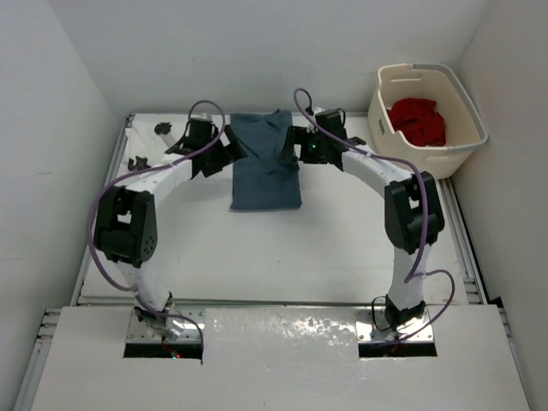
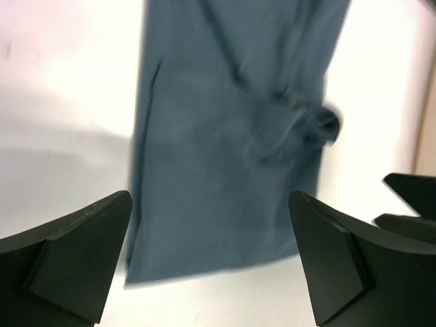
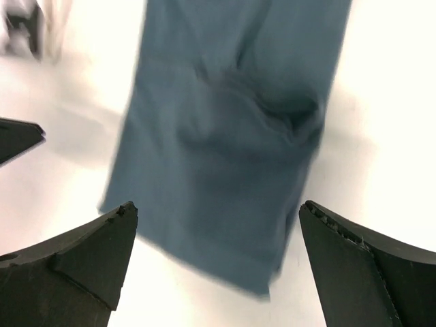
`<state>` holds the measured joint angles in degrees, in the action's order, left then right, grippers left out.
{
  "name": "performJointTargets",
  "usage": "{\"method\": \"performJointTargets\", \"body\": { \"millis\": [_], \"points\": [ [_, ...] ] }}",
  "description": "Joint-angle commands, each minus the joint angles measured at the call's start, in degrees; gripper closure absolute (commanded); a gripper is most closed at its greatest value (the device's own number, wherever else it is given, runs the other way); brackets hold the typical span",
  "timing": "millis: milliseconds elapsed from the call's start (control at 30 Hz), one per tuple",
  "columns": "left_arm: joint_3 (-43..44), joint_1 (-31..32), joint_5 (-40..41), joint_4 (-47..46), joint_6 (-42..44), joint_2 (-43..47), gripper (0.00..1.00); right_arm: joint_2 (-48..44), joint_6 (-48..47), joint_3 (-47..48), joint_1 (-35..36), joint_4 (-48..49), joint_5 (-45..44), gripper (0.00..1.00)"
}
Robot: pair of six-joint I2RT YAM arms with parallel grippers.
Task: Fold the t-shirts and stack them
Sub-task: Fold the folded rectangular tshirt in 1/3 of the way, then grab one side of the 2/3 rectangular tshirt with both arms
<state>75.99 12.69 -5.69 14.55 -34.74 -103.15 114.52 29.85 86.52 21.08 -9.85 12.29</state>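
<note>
Both left hand [image 2: 211, 204] and right hand [image 3: 218, 211] gape empty, flanking blue-grey t-shirt [image 1: 265, 178].

Left gripper [image 2: 210, 197] jaws wide apart, right gripper [image 3: 218, 206] the same, both angled inward, facing each other

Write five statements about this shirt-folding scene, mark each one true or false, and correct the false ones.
1. The blue-grey t-shirt lies on the table between the two grippers. True.
2. The left gripper is shut on the blue-grey t-shirt. False: its jaws stand wide open and hold nothing.
3. The red t-shirt sits inside the cream laundry basket. True.
4. The right gripper pinches the edge of the cloth. False: it is open, with the cloth showing between its fingers.
5. The red t-shirt is stacked on the blue-grey one. False: it is in the basket at the far right corner, apart from it.
</note>
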Motion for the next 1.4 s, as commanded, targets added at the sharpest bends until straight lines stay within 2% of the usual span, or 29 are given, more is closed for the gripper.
{"method": "performJointTargets", "body": {
  "millis": [0, 100, 200, 367, 433, 467, 533, 567, 633, 767, 833, 933, 967, 1000, 1067, 1167, 1200, 1367],
  "points": [
    [-7.84, -0.12, -1.25, 0.92, 0.9, 5.75, 0.0, -4.91, -1.46, -6.79, -0.34, -2.28, 2.73, 0.01],
    [-13.29, 0.75, -1.51, 0.84, 1.26, 7.7, 0.0, -7.81, 0.73, -14.86, -0.34, -3.16, 3.6, 0.01],
    [-18.48, 1.11, -4.13, -0.74, 0.55, 7.97, 0.0, -8.52, 3.02, -18.83, -0.34, -0.18, 6.59, 0.01],
    [-21.49, 1.28, -6.7, -4.96, -0.68, 5.78, 0.01, -6.51, 6.8, -22.88, -0.34, 4.13, 9.33, 0.01],
    [-21.93, 1.37, -6.79, -5.84, -0.68, 5.16, 0.06, -5.8, 7.94, -23.94, -0.34, 5.01, 7.76, 0.02],
    [-22.45, 1.37, -6.7, -5.84, -0.77, 4.55, 0.16, -5.02, 8.38, -24.03, -0.43, 5.1, 7.48, 0.02],
    [-23.07, 1.37, -6.79, -6.02, -0.77, 3.67, 0.27, -4.39, 9.96, -24.82, -0.43, 7.28, 8.53, 0.08],
    [-23.86, 1.46, -7.05, -7.06, -0.85, 3.49, 0.27, -3.96, 10.84, -25.95, -0.34, 8.86, 9.06, 0.09],
    [-24.04, 1.46, -7.66, -8.39, -1.12, 2.35, 0.36, -3.52, 12.69, -26.58, -0.51, 11.69, 9.24, 0.14],
    [-24.47, 1.64, -8.9, -9.27, -1.82, 1.11, 0.64, -2.29, 15.06, -27.63, -0.69, 13.53, 8.98, 0.29],
    [-25.44, 1.73, -8.9, -10.67, -2.08, 1.29, 0.7, -1.67, 15.15, -27.37, -0.69, 13.36, 8.89, 0.34],
    [-25.27, 1.81, -9.33, -11.55, -2.17, 0.5, 0.77, -0.53, 16.12, -27.89, -0.69, 14.41, 9.59, 0.53],
    [-25.1, 1.9, -9.42, -11.82, -2.26, 0.15, 0.91, 0.08, 16.9, -28.07, -0.78, 15.37, 9.68, 0.58],
    [-24.57, 1.9, -9.68, -12.34, -2.43, -0.64, 1.0, 0.35, 17.17, -28.16, -0.78, 15.64, 10.03, 0.65],
    [-23.78, 2.16, -9.69, -12.7, -2.26, -1.34, 1.0, 0.35, 17.35, -28.51, -0.78, 16.35, 10.29, 0.72],
    [-24.56, 2.34, -8.99, -12.88, -1.91, 0.05, 1.0, -0.52, 16.65, -29.56, -0.69, 17.05, 9.77, 0.97],
    [-25.18, 2.34, -8.81, -12.88, -2.0, 1.02, 1.0, -1.66, 15.95, -30.09, -0.78, 16.79, 9.33, 1.0],
    [-31.67, 3.83, -8.37, -12.09, -1.91, 10.49, 1.0, -6.93, 9.54, -31.14, -0.78, 9.85, 11.07, 1.0]
  ]
}}
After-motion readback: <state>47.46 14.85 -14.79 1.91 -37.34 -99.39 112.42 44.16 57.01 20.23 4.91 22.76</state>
